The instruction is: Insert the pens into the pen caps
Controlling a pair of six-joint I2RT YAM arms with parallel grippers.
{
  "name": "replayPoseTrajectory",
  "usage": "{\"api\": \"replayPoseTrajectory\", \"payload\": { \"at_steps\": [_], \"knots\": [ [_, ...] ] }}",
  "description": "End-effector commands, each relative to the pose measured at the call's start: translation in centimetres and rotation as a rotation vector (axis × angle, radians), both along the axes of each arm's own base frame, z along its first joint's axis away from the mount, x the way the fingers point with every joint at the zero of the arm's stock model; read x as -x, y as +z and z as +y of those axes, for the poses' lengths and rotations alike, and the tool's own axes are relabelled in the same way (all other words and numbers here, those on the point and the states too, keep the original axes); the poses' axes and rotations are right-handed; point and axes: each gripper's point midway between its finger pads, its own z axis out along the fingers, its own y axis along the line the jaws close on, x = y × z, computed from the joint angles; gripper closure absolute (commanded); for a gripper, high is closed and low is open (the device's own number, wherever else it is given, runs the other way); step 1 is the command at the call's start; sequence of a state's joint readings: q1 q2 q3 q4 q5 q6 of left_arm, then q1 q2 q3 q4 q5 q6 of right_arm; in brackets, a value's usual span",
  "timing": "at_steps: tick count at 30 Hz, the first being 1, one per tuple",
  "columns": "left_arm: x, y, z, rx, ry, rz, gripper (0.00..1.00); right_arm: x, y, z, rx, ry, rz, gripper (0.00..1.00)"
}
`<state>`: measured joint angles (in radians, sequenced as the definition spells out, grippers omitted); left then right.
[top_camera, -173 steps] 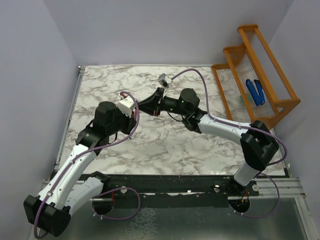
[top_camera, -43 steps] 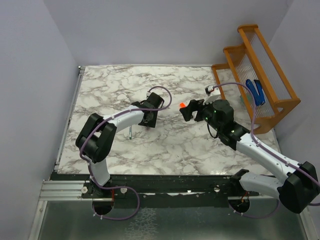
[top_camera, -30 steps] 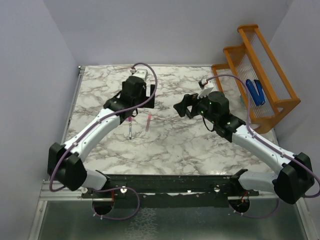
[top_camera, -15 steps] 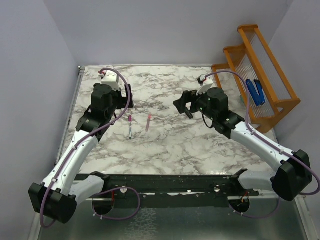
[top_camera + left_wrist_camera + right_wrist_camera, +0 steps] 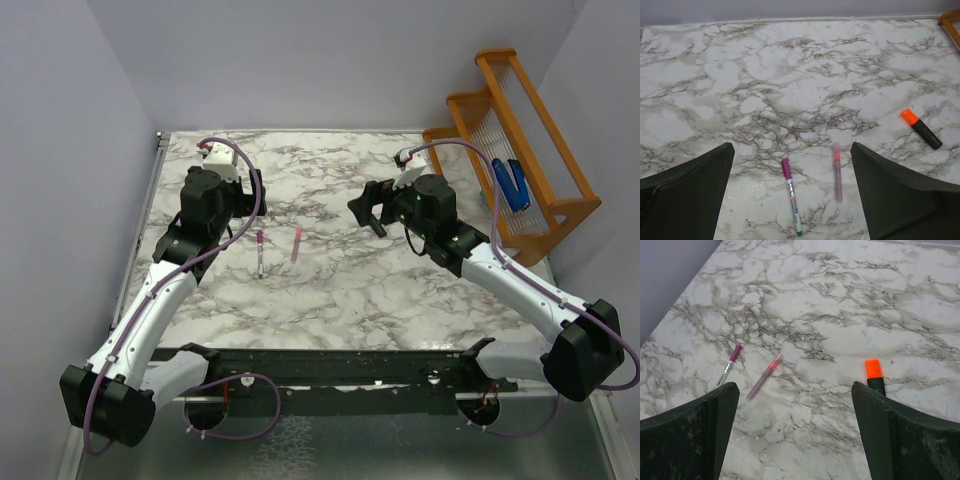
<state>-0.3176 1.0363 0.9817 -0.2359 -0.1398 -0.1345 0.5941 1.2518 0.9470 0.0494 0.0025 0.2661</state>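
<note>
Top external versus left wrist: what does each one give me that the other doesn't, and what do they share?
Only top external: the blue objects in the orange rack and the right gripper. Only left wrist: the orange tip of the black marker lying alone at that view's right; from above only its black body shows, the tip probably beneath that gripper. Both: the whitish-grey pen and the pink pen lying apart on the marble table, plus a corner of the rack.
</note>
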Motion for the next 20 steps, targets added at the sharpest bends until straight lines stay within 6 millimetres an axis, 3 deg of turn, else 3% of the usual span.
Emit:
{"api": "replayPoseTrajectory", "payload": {
  "at_steps": [1, 20],
  "knots": [
    [0.03, 0.54, -0.13, 0.01, -0.02, -0.034, 0.01, -0.67, -0.14, -0.59, 0.033, -0.032, -0.007, 0.0],
    [-0.02, 0.56, -0.38, 0.024, -0.043, -0.042, 0.01, -0.91, 0.13, -0.76, 0.041, -0.039, -0.03, 0.0]
  ]
}}
